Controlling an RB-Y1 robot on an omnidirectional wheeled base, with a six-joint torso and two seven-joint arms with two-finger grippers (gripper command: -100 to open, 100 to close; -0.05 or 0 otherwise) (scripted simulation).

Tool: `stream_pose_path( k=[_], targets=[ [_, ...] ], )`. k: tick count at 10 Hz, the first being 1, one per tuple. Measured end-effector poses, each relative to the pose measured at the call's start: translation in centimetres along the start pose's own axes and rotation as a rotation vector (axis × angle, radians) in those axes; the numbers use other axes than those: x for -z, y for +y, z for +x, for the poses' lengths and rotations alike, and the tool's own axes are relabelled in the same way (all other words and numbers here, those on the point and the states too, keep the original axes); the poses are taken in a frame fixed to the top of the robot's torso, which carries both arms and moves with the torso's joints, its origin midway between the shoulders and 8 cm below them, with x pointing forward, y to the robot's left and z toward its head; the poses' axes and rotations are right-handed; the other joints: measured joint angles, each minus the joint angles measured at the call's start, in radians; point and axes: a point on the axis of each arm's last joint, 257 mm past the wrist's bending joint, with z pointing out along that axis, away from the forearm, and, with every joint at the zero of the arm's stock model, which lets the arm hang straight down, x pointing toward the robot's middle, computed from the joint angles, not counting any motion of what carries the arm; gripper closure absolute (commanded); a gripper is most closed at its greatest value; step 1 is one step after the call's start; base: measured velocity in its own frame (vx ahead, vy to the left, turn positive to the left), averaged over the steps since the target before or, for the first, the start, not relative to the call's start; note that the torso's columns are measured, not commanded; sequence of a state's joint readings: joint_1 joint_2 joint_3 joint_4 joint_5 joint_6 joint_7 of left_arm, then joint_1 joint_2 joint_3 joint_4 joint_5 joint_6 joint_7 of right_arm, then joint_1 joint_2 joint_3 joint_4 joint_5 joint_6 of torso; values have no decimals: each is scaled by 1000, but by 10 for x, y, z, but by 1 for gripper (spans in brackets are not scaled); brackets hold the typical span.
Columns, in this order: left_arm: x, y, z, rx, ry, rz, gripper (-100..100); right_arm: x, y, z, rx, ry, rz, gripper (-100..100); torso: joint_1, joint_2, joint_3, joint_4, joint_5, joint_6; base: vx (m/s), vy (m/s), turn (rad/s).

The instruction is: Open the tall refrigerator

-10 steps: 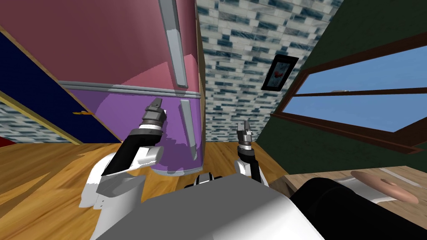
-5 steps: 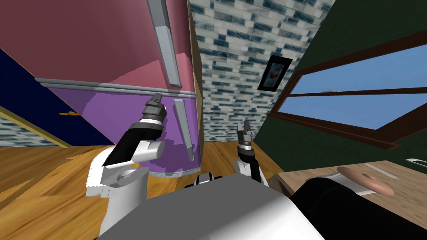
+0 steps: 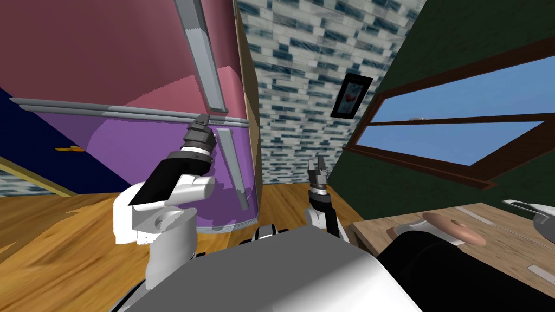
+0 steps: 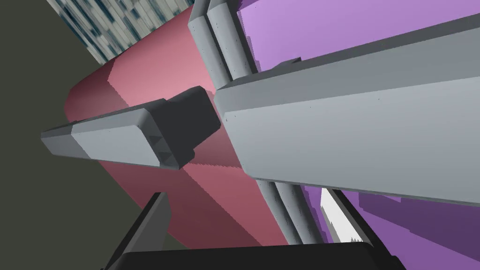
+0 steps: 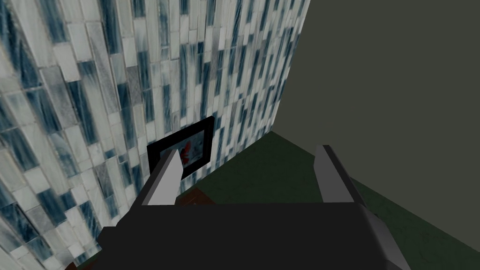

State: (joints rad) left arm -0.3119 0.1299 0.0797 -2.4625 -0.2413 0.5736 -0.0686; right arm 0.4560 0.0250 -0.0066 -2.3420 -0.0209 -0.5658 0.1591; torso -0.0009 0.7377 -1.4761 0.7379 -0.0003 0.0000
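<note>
**Left gripper** (image 4: 243, 194): the fingers stand well apart and hold nothing. The gripper is levelled at the front of the refrigerator (image 3: 135, 70), at the grey band (image 4: 283, 211) that divides its two doors. Seen along the gripper, that band runs between the two fingers. Whether either finger touches the front cannot be told. The near end of the lower handle (image 4: 356, 136) lies just beyond the fingertips. The end of the upper handle (image 4: 112, 140), on its dark mount, lies across the band from it.

**Refrigerator:** it stands ahead at 11 o'clock in the head view, front toward the robot. Its long axis is upright; the lean is the camera's. A pink upper door (image 3: 108, 49) sits over a purple lower door (image 3: 157, 157). Both handles are long grey bars set lengthwise with the cabinet, near the doors' 3 o'clock edge. Both doors sit shut, so the contents are hidden.

**Right gripper** (image 3: 317, 164): it is raised at 12 o'clock, apart from the refrigerator. Its fingers are spread and hold nothing.

**Wooden counter** (image 3: 498, 238), at 4 o'clock: a tan round object (image 3: 452, 230) lies on it. A grey vessel (image 3: 534, 216) stands at the edge of view, and its contents cannot be made out.
</note>
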Motion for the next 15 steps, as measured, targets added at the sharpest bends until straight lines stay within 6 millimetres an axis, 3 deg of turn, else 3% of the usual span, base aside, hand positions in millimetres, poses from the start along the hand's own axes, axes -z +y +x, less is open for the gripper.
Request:
stream_pose_path(
  k=[7,12,13,15],
  targets=[
    [-11,-25,-12,-1,-31,-13,-100,0,0,0,0,0,0,0,-16,4,0,7,-11,7,-2,-33,-19],
    [-16,-36,-21,10,-49,-26,-100,0,0,0,0,0,0,0,0,-2,-2,-1,0,1,51,47,4],
    [-16,-36,-20,11,-48,-27,100,0,0,0,0,0,0,0,0,-2,-3,-1,0,1,-33,-26,-3],
    [-14,-30,-18,3,-44,-27,100,0,0,0,0,0,0,0,-4,1,1,0,-1,1,-71,-65,-4]
  ],
)
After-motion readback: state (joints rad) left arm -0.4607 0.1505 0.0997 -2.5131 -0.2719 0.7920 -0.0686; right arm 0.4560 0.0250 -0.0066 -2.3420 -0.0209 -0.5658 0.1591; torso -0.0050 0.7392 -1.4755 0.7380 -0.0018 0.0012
